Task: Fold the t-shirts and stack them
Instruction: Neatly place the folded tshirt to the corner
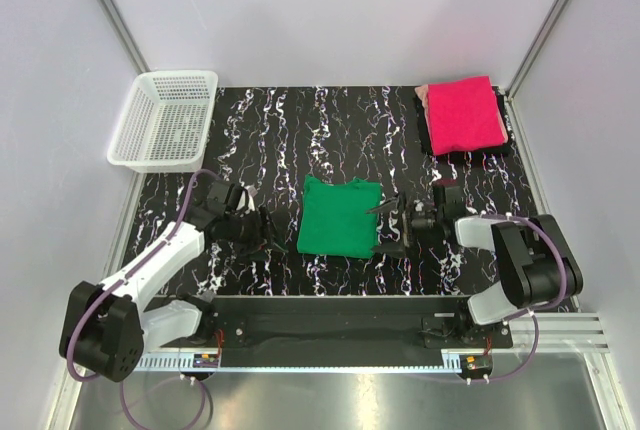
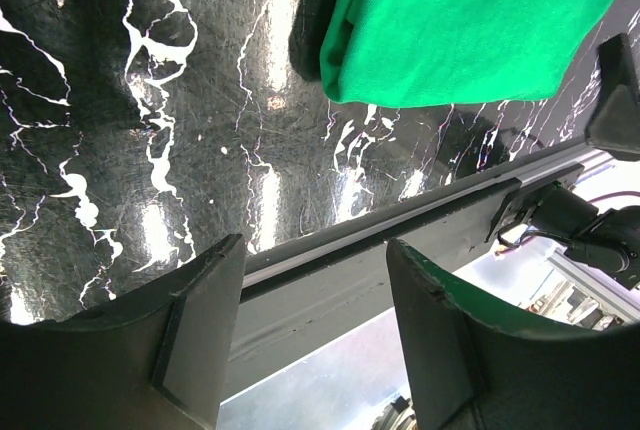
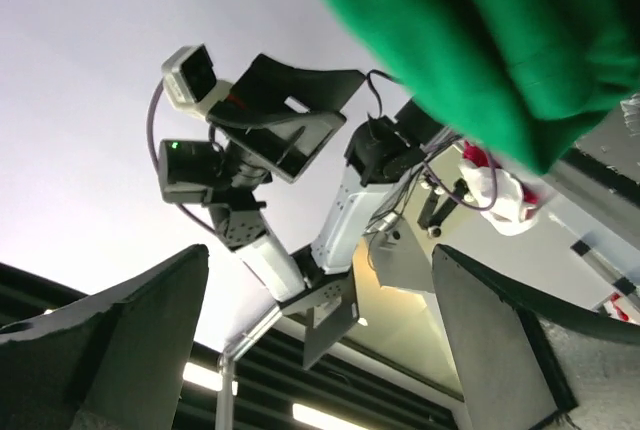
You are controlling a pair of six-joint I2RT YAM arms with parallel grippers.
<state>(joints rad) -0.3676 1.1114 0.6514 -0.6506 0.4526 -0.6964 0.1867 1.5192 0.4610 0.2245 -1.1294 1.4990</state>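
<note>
2 t-shirts lie folded, well apart.
Green t-shirt [image 1: 340, 216], pink t-shirt [image 1: 463, 115]: judged soft, light, sag-prone; pinch a folded edge. Left gripper [image 1: 268, 233] and right gripper [image 1: 392, 222] spread, empty.

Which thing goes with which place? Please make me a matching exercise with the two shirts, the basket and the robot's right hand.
Things:
1. green t-shirt
2. pink t-shirt
3. white basket
4. right hand

Places or states:
a. folded, at the far right corner of the table
b. at the far left corner
c. folded, in the middle, near the front edge
d. open and holding nothing, close beside the green cloth

Pairs: 1-c, 2-a, 3-b, 4-d
</note>
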